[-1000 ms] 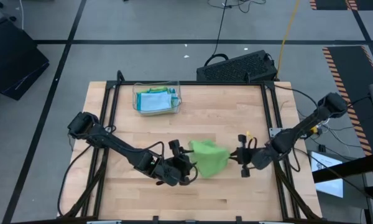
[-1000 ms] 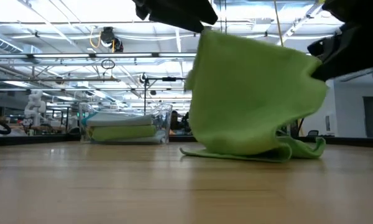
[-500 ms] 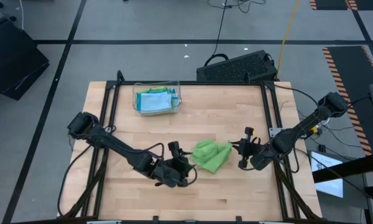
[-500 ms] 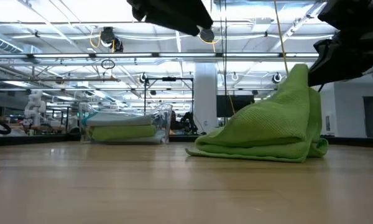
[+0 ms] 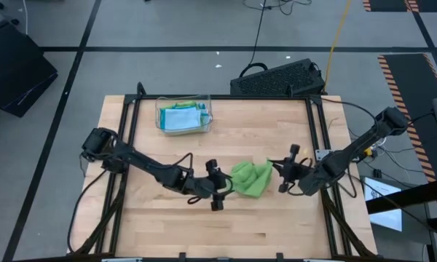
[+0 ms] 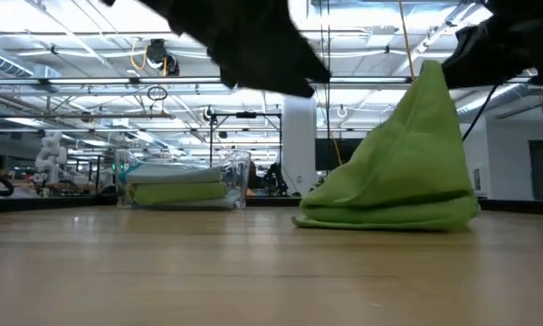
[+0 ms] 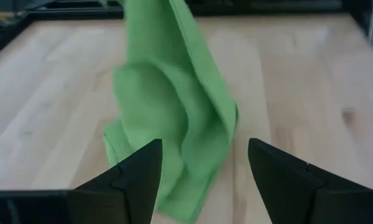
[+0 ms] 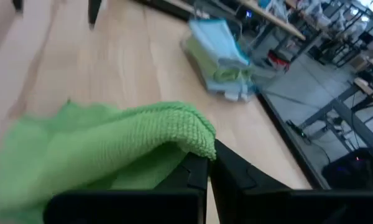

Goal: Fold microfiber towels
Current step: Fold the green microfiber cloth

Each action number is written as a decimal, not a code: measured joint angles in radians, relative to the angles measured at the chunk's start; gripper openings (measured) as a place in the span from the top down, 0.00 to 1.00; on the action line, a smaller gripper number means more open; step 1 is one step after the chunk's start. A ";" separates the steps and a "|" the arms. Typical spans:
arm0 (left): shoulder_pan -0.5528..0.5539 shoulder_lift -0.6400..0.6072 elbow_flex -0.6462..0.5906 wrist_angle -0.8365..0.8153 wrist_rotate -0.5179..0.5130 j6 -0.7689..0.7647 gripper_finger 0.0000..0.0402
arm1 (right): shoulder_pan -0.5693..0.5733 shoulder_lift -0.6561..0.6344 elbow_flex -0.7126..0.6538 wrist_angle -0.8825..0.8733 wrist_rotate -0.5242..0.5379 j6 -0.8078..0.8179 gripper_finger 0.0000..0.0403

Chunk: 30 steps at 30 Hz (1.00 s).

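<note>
One corner is all that holds the lime green towel (image 6: 394,177) up now: the right gripper (image 8: 202,177) pinches it tight between closed jaws, while the left gripper (image 7: 202,165) has let go and backed off, jaws spread wide and empty, the cloth just ahead of them. A second ago it hung broad between both; now it slumps in a peaked heap on the table (image 5: 277,218), so this fold needs regrasping

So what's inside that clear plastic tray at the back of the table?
The clear plastic tray holds a stack of folded microfiber towels: light blue on top, lime green showing below in the low view. How many are stacked, and whatever lies beneath them, is covered.
</note>
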 joint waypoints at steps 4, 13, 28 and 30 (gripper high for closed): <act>-0.003 0.033 -0.066 0.097 0.006 0.113 0.40 | 0.000 -0.053 0.000 0.012 0.000 -0.027 0.99; 0.005 0.201 -0.022 0.258 -0.004 0.359 0.40 | 0.000 -0.092 0.000 0.004 -0.002 -0.019 0.99; 0.021 0.344 0.125 0.142 -0.078 0.475 0.40 | 0.000 -0.092 0.000 -0.036 -0.004 0.027 0.99; 0.023 0.343 0.131 0.147 -0.100 0.477 0.40 | 0.000 -0.092 0.000 -0.051 -0.004 0.037 0.99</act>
